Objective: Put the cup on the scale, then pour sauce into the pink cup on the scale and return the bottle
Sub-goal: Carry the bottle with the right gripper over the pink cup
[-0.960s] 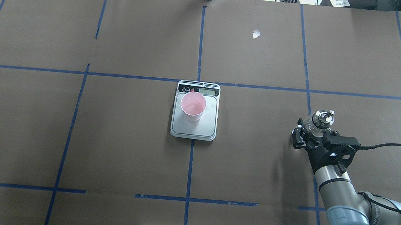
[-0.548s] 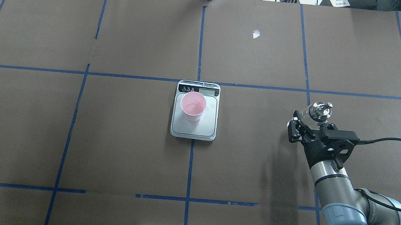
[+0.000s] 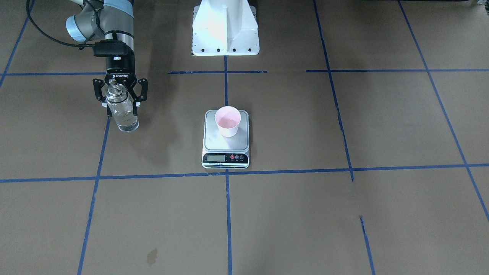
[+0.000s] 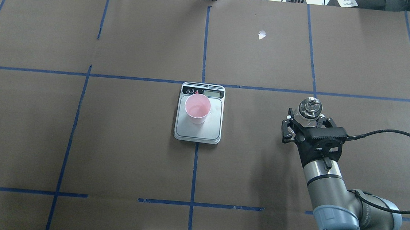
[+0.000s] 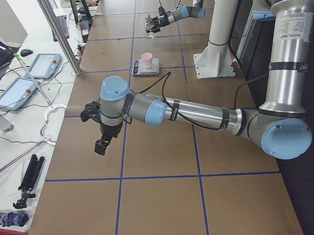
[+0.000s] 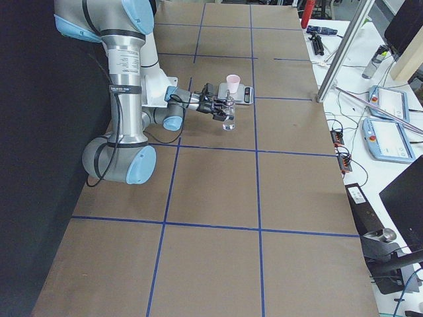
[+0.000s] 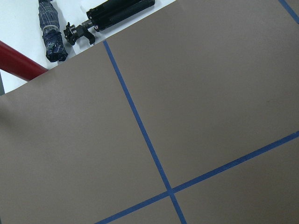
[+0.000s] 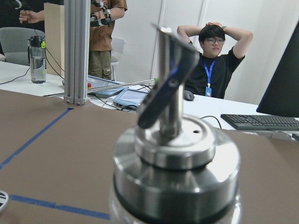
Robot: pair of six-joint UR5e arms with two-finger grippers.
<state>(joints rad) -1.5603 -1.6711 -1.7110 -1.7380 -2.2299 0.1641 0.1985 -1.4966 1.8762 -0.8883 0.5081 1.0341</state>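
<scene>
- Moved since a second ago: the right gripper (image 4: 309,120) and its load have shifted toward the scale and slightly away from the robot's base. Cup and scale are unchanged.
- Small clear cylindrical glass bottle (image 4: 310,108) with silver metal pour-spout cap: upright, clamped between the two black fingers (image 3: 100,93) of the right gripper, one on either side of its upper body. The lower body hangs below the fingertips in the front-facing view. Its base is clear of the table.
- Clear colourless sauce (image 3: 126,119): visible through the bottle's glass.
- Pour spout (image 8: 169,70): fills the right wrist view, close and partly blurred.
- Small pale pink tapered cup (image 4: 197,109): upright on the scale's platform, toward the display end.
- Flat rectangular digital scale (image 4: 214,129) with silver steel platform and black display strip: at the table's middle, on a blue tape line, well apart from the bottle.
- Brown paper-covered table (image 4: 115,141): crossed by blue tape lines.
- Left gripper (image 5: 100,146): over the table's far left end, well away from all items. Whether its fingers are parted or together cannot be told.
</scene>
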